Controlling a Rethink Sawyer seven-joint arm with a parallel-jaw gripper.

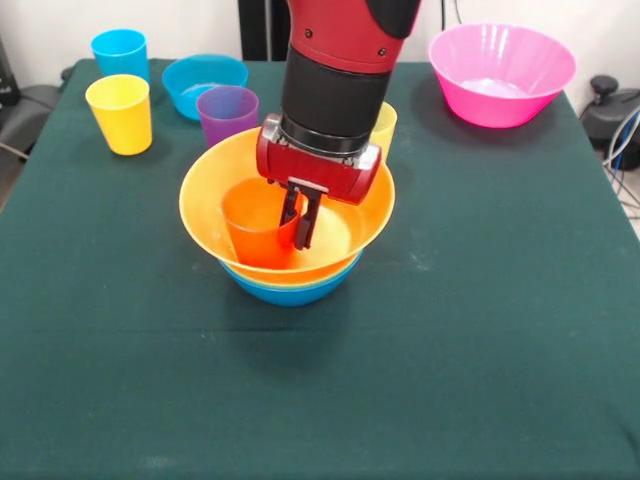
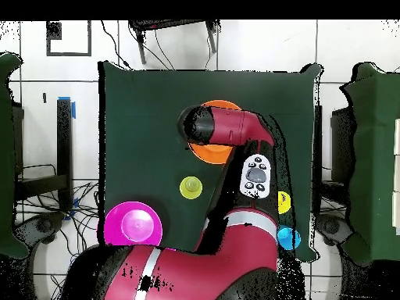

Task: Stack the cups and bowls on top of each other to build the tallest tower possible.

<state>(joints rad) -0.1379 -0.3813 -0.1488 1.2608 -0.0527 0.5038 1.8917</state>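
Note:
The tower stands mid-table in the front view: a medium blue bowl [image 1: 290, 291] at the bottom, the large orange-yellow bowl [image 1: 205, 205] nested in it, and the orange cup [image 1: 252, 228] upright inside that. My gripper [image 1: 301, 218] reaches down into the big bowl. Its fingers are close together and pinch the orange cup's right wall. In the overhead view my arm covers the gripper, and only part of the orange-yellow bowl [image 2: 212, 153] shows. The green bowl is out of view.
At the far left stand the blue cup [image 1: 120, 52], yellow cup [image 1: 120, 112], small blue bowl [image 1: 205, 85] and purple cup [image 1: 228, 113]. The pale yellow-green cup [image 1: 385, 125] peeks out behind my arm. The pink bowl [image 1: 500, 72] sits at the far right.

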